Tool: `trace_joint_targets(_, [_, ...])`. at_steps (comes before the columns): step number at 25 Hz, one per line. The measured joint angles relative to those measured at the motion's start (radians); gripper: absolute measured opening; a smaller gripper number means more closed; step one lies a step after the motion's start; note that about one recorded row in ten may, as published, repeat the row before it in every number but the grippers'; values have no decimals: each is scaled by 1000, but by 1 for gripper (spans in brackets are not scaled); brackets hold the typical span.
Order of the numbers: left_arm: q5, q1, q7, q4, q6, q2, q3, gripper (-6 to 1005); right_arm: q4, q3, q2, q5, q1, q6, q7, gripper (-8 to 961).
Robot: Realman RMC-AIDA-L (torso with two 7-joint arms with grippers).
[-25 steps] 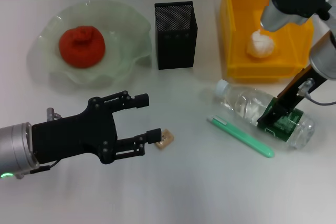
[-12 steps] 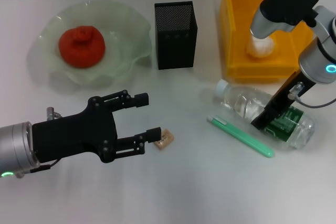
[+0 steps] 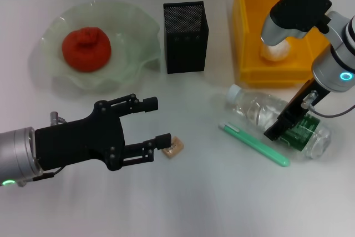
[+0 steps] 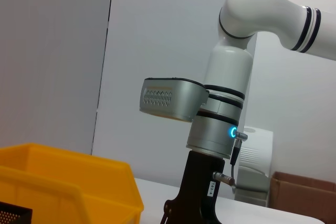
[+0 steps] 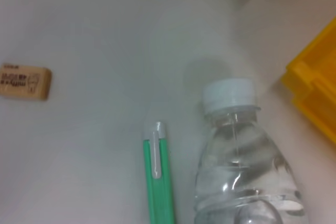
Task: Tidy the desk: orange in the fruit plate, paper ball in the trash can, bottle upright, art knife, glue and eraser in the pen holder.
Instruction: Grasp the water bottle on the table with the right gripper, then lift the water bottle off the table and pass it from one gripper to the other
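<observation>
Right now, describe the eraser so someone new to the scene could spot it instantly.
Start at the black mesh pen holder near the back middle of the white desk and come straight toward the robot. The eraser lies flat there, just off the left gripper and its lower finger. It is the only tiny tan block, far smaller than the green knife or bottle.

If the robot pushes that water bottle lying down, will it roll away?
Probably, a little. The bottle lies on its round side on the smooth desk, so a sideways nudge could roll it. It looks nearly full, so likely heavy. The right gripper is over its label.
</observation>
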Motion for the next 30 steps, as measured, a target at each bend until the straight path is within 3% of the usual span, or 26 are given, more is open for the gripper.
trace_joint_targets(19, [-1,-1,0,0,0,0,0,744,-7,-41,1,1,-16,26,-4,778])
trace_joint_targets(30, [-2,-2,0,0,0,0,-3,744,-142,-46,1,53,-114,27,-19,760])
